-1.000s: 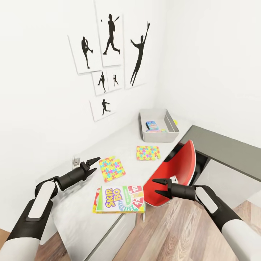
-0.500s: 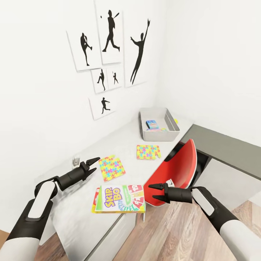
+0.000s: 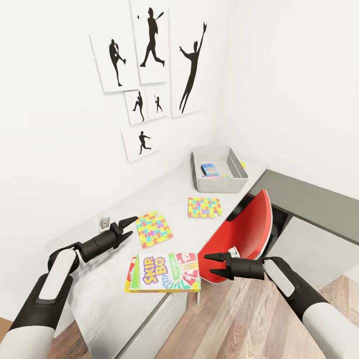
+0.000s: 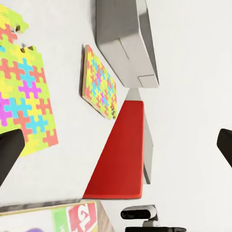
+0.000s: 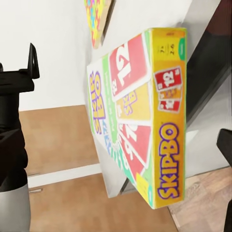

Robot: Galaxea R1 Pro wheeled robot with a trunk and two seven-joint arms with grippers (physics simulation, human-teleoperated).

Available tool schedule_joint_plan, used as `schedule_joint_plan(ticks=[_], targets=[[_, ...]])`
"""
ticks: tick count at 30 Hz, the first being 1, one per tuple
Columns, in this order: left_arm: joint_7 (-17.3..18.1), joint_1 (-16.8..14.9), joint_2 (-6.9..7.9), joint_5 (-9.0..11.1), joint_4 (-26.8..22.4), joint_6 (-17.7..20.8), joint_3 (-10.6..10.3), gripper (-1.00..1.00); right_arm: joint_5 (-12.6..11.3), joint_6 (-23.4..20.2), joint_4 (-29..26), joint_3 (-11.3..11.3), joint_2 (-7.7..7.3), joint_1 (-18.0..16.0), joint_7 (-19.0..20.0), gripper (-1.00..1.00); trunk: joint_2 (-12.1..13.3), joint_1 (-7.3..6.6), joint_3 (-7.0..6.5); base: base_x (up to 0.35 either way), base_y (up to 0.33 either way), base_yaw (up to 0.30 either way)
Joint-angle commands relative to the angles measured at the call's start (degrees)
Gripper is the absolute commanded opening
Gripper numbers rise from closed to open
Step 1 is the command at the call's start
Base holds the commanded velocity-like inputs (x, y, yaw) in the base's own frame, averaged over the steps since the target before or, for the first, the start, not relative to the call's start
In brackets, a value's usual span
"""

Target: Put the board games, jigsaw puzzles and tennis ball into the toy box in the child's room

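Closing in: the right tool (image 3: pixel 210 264), jaws spread wide and empty, has slid leftward over the last second and now sits just off the near edge of the Skip-Bo box (image 3: pixel 164 272), which overhangs the table (image 3: pixel 99 294) front. The left tool (image 3: pixel 128 225) hovers, wide too, beside one jigsaw puzzle (image 3: pixel 153 230). The toy box (image 3: pixel 222 183), a small blue game (image 3: pixel 210 170) inside, waits well apart. Looks like a Skip-Bo pickup next.

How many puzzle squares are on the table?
2. One jigsaw puzzle lies near the left gripper; the other jigsaw puzzle lies closer to the toy box.
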State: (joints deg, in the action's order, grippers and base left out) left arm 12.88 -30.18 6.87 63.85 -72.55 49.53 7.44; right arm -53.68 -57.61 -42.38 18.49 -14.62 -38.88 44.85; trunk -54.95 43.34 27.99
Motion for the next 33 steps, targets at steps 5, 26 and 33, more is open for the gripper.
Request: schedule_joint_plan(ticks=[5,26,33], targets=[[0.3,-0.1,-0.02,-0.2,0.0,0.3,0.1,1.0,0.1,-0.1,0.0,0.1,-0.06,-0.1,0.3,1.0,-2.1,1.11,0.96,0.0,0.0,0.0],[0.3,0.0,-0.02,-0.1,0.0,0.7,0.1,1.0,0.1,0.0,0.0,0.1,-0.06,-0.1,0.2,1.0,-10.1,5.5,4.55,0.0,0.0,0.0],[0.5,0.3,-0.07,0.0,0.0,0.7,0.1,1.0,0.1,0.0,0.0,0.1,-0.06,-0.1,0.2,1.0,-10.1,5.5,4.55,0.0,0.0,0.005]])
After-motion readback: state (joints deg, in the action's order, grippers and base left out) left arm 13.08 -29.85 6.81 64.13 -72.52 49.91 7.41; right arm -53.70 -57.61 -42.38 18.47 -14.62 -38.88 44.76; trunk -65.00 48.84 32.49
